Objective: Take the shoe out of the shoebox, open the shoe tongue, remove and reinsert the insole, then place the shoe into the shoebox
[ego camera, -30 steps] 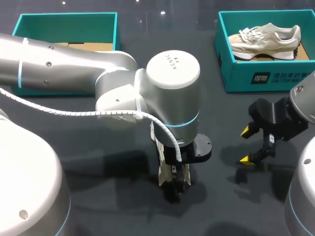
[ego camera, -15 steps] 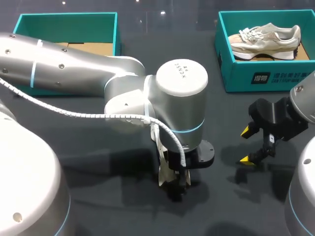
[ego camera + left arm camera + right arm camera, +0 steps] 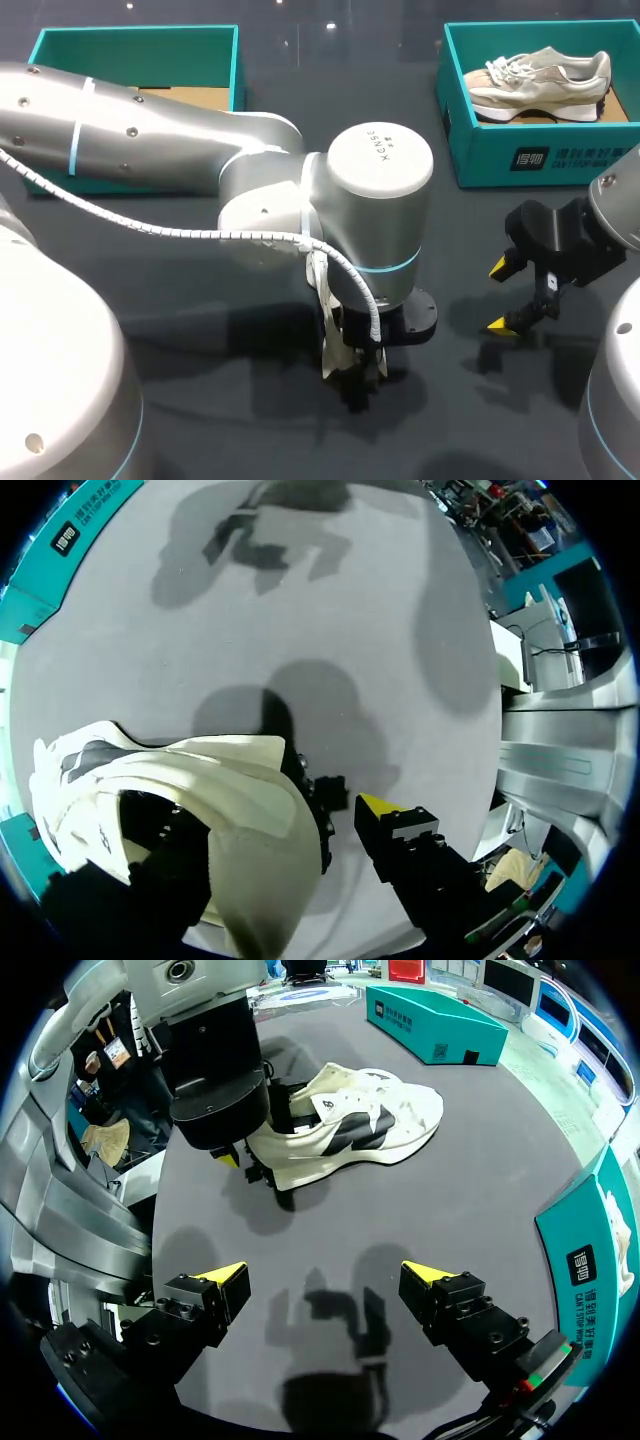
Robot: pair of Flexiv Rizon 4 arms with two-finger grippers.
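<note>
A: Your left gripper [image 3: 248, 1168] is sitting right at the heel end of the shoe [image 3: 360, 1125], which is lying out on the tabletop [image 3: 480, 1190], well apart from the shoebox [image 3: 480, 150]. I'm looking at both wrist views and cannot tell whether those jaws are closing on it or only resting beside it.

B: Your right gripper [image 3: 500, 296] is hanging above the tabletop nearby, its jaws standing wide apart and holding nothing. Another shoe [image 3: 540, 80] is lying in that shoebox.

A: So you're risking a slip. If the left hold is only partial, the shoe is probably going to twist or drag while you're working on the tongue.

B: And you're holding your right arm still, apart from the shoe. If you're reaching in with the right without steadying the heel first, you're risking pushing the shoe away or knocking the left wrist.
</note>
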